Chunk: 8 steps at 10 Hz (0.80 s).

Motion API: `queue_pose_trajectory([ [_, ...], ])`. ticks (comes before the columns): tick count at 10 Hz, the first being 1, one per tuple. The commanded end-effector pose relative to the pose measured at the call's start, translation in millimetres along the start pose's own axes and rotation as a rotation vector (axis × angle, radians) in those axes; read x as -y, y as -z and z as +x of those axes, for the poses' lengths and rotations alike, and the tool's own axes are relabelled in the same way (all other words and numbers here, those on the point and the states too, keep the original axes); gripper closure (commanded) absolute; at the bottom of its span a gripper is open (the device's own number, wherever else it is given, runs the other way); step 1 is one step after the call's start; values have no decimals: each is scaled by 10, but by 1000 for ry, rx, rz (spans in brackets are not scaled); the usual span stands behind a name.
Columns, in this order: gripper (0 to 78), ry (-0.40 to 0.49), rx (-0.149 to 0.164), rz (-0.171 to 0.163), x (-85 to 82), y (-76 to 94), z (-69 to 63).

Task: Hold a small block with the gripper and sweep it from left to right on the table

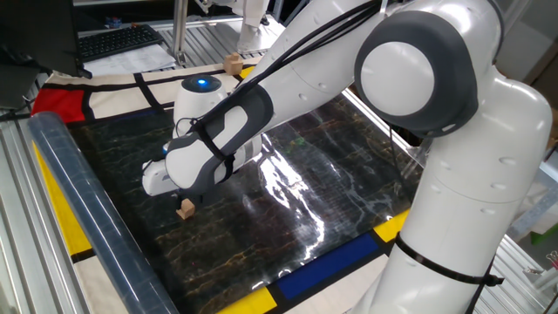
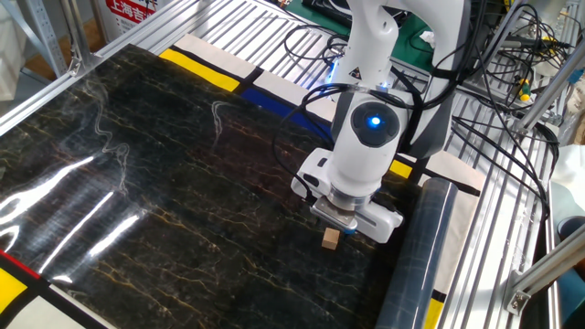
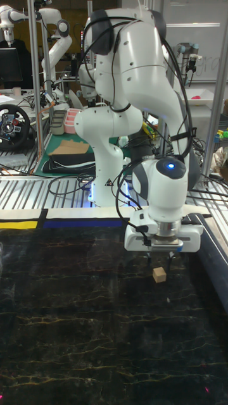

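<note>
Clear plastic, wound into a long roll [image 1: 83, 209], lies along the table's edge just beyond the arm's wrist; in the other fixed view the same roll [image 2: 422, 247] runs close beside the gripper's mount, near the small block but not touching it. A slightly larger, paler wooden cube [image 1: 232, 63] sits well apart at the far border of the cloth panels. The glossy black table [image 2: 164, 210] with brown veins shows bright glare streaks away from the block. Cables and metal framing surround the table outside its edges.

The small block [image 3: 159, 274] is a plain tan-brown wooden cube, tiny against the white wrist above it. It rests on the table with one face down, slightly turned so two side faces show in the tall fixed view. It also appears below the wrist in one fixed view [image 1: 184, 208] and in the other [image 2: 330, 238].

The gripper [image 3: 158, 259] hangs directly over the block, its dark fingers pointing down and slightly parted. A gap shows between the fingertips and the block's top, so it holds nothing. The wrist's blue light glows above.
</note>
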State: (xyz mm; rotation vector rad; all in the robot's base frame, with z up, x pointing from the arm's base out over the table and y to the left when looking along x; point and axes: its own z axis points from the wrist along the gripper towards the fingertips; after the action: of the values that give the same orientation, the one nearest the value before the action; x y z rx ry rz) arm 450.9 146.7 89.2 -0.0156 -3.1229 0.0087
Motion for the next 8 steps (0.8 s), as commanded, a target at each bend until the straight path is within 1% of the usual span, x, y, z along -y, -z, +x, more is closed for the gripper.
queue_pose_trajectory([
  [1,1,-1,3,-6,-4,20,-28],
  [7,1,-1,3,-6,-4,20,-28],
  [8,1,53,-3,-10,226,518,-415],
])
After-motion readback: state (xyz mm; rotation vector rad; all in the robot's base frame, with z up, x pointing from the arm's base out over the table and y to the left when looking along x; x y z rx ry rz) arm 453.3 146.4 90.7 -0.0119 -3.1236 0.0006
